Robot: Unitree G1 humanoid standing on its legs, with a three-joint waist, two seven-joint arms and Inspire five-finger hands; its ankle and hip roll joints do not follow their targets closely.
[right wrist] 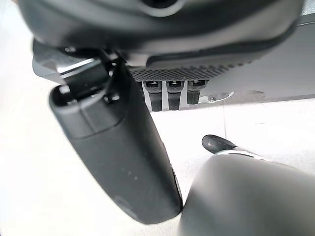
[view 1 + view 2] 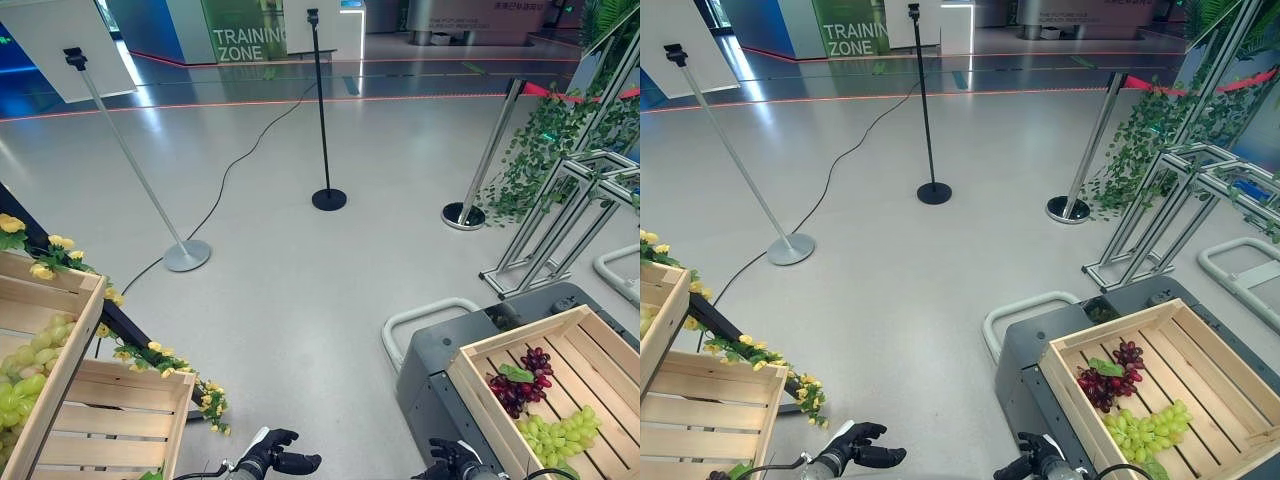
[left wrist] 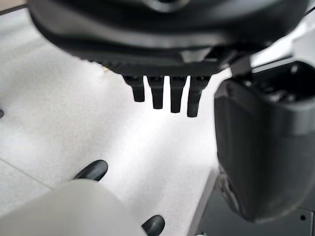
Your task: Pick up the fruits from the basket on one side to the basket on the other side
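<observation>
A wooden crate [image 2: 470, 372] on my right holds a bunch of purple grapes [image 2: 520, 380] and a bunch of green grapes [image 2: 555, 432]. On my left, a raised wooden crate [image 2: 62, 350] holds green grapes [image 2: 25, 375], and a lower slatted crate [image 2: 120, 420] in front of it holds dark grapes at its near end. My left hand [image 2: 275, 455] hangs low over the floor between the crates, its fingers [image 3: 172, 98] relaxed and holding nothing. My right hand [image 2: 450, 460] sits near the right crate's near corner, its fingers [image 1: 170, 96] relaxed too and empty.
The right crate rests on a grey cart [image 2: 430, 360] with a white bumper rail [image 2: 415, 315]. Yellow flower garlands [image 2: 150, 350] edge the left crates. Two pole stands [image 2: 186, 254] [image 2: 328, 198], a stanchion [image 2: 462, 214], a metal frame [image 2: 560, 220] and ivy stand on the grey floor ahead.
</observation>
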